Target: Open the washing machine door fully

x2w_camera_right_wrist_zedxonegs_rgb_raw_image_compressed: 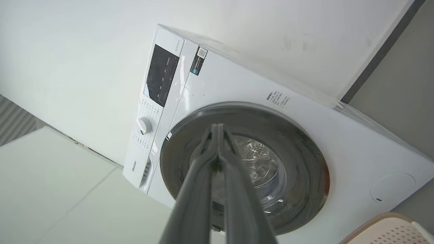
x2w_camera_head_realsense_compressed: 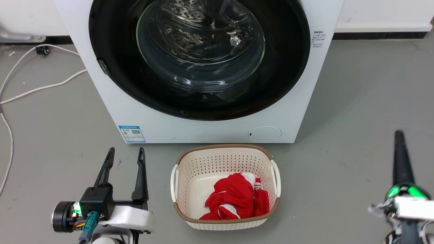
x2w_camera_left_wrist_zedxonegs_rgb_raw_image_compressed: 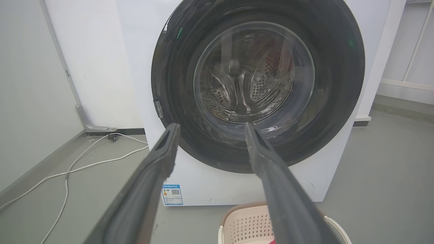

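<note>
A: door status?
B: washing machine door (x2w_camera_head_realsense_compressed: 200, 57) sits flush in the front of the washing machine (x2w_camera_head_realsense_compressed: 210, 130), looks shut. steel drum (x2w_camera_head_realsense_compressed: 188, 13) visible through it.
A: left end effector?
B: left end effector (x2w_camera_head_realsense_compressed: 125, 150) has its fingers apart and is empty. It's over the floor (x2w_camera_head_realsense_compressed: 356, 118) at lower left of head view, well apart from the machine. Its wrist view looks at the door's lower half.
A: right?
B: right end effector (x2w_camera_right_wrist_zedxonegs_rgb_raw_image_compressed: 217, 128) has its fingers pressed together, nothing between them. Lower right in head view, also well apart from the machine.
A: anything in front?
B: cream basket (x2w_camera_head_realsense_compressed: 225, 150) on the floor just before the machine, between the two arms, with red cloth (x2w_camera_head_realsense_compressed: 237, 198) inside. Also white cable (x2w_camera_head_realsense_compressed: 51, 84) on the floor left of the machine.
</note>
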`<state>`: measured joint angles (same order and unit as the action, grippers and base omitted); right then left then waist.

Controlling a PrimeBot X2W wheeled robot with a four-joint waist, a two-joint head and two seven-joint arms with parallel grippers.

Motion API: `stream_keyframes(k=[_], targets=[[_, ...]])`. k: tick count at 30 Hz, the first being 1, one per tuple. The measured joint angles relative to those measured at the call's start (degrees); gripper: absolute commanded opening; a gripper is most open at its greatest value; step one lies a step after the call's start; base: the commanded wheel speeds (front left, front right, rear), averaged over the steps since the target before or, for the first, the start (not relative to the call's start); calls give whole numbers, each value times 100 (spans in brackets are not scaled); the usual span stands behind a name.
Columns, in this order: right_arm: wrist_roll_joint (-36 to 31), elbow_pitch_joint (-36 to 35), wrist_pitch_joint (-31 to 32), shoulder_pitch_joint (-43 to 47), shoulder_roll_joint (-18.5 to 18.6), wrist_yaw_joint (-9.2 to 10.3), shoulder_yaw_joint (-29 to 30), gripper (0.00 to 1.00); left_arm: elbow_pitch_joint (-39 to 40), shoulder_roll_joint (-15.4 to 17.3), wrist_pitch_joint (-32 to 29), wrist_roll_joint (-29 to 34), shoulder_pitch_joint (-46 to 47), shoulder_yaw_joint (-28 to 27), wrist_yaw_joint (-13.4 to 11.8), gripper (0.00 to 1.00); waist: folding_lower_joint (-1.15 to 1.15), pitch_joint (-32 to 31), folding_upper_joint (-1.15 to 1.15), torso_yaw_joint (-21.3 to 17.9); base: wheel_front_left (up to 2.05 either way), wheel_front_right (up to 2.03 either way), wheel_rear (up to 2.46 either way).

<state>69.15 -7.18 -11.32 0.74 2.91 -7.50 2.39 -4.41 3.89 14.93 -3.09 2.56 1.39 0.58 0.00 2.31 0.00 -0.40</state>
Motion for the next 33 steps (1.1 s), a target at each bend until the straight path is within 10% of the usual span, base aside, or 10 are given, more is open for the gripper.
stream_keyframes(k=[14,33], targets=[[1550,1696,1395,-2763,556,1,914,0,218,-42,14,-15,493,-37,43,100,0,618,0,78,0,0,0],[169,5699,3675,-7504,1393,0,-13,0,590,-81,14,-22,1340,-37,105,100,1,1981,0,307,0,0,0]])
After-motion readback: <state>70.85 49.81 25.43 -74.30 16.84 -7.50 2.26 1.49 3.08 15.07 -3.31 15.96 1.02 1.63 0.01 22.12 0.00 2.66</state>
